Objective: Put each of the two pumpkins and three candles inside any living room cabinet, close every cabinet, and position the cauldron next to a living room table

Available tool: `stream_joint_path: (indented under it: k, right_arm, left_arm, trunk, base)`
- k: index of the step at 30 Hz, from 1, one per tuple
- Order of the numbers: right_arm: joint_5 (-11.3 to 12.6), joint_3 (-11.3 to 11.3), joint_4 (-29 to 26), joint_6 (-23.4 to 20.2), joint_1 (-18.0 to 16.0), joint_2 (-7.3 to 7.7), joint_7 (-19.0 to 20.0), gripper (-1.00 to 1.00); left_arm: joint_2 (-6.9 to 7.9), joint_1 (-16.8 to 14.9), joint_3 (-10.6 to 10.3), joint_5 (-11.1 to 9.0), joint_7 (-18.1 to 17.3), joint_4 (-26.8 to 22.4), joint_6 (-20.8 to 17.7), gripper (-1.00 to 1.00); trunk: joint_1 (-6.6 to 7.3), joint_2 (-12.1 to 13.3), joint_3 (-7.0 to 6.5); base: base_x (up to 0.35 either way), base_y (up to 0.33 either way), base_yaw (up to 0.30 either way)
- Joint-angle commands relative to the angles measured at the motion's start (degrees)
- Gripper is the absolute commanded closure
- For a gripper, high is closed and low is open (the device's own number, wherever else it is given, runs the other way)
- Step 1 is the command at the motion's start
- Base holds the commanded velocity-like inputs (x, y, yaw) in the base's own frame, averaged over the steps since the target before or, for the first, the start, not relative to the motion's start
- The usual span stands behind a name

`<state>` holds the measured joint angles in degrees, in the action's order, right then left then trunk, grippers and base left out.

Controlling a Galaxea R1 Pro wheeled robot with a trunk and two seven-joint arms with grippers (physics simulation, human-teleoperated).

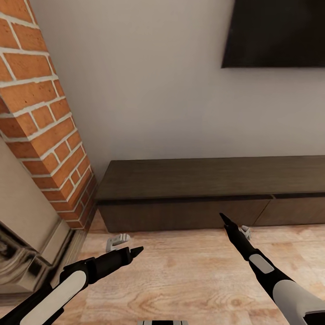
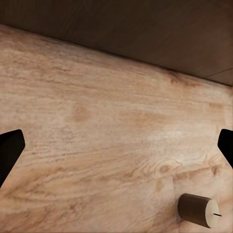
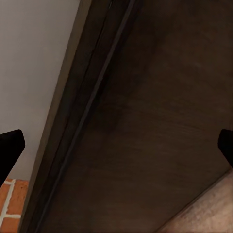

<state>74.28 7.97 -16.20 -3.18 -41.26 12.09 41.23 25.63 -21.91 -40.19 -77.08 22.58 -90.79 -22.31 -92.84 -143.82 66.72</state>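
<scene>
The long low dark brown cabinet (image 1: 189, 194) stands against the wall with its drawer fronts flush and shut. It also appears in the left wrist view (image 2: 145, 29) and close up in the right wrist view (image 3: 145, 121). A brown candle (image 2: 199, 209) lies on its side on the wooden floor. Two small pale grey objects (image 1: 117, 241) (image 1: 245, 231) lie on the floor by the cabinet's foot. My left gripper (image 1: 135, 249) (image 2: 116, 150) is open above the floor. My right gripper (image 1: 224, 219) (image 3: 116, 148) is open, close to the cabinet front. Both hold nothing.
A red brick column (image 1: 40, 113) and a stone-coloured fireplace (image 1: 27, 253) stand at the left. A dark screen (image 1: 275, 31) hangs on the pale wall above the cabinet. Light wooden floor (image 1: 180, 280) stretches in front of me.
</scene>
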Motion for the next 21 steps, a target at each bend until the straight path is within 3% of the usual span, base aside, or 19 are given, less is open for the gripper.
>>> stream_joint_path:
  k: [1, 7, 13, 21]
  right_arm:
    - [0.6, 0.3, 0.1, -0.3, 0.0, 0.04, 0.2, -1.0]
    - [0.6, 0.2, 0.2, -0.3, 0.0, 0.11, 0.1, -1.0]
    - [0.6, 0.2, 0.2, -0.4, 0.0, 0.12, 0.1, -1.0]
    - [0.8, 0.2, 0.2, -0.6, 0.0, 0.23, 0.4, -1.0]
  left_arm:
    - [0.04, -0.1, -0.1, -0.5, 0.5, -0.1, 0.0, -1.0]
    - [0.03, -0.1, -0.3, -0.4, 0.4, -0.1, 0.1, -1.0]
    - [0.01, -0.1, -2.8, -0.2, 0.4, -0.1, 0.0, -1.0]
    - [0.06, -0.1, -3.0, -0.3, 0.3, -0.3, -0.1, -1.0]
  trunk:
    - [0.01, 0.0, 0.05]
    - [0.01, 0.0, 0.05]
    - [0.01, 0.0, 0.05]
    - [0.01, 0.0, 0.05]
  base:
    - [0.016, 0.011, 0.0]
    - [0.03, 0.022, 0.0]
    - [0.107, 0.066, 0.0]
    - [0.012, 0.007, 0.0]
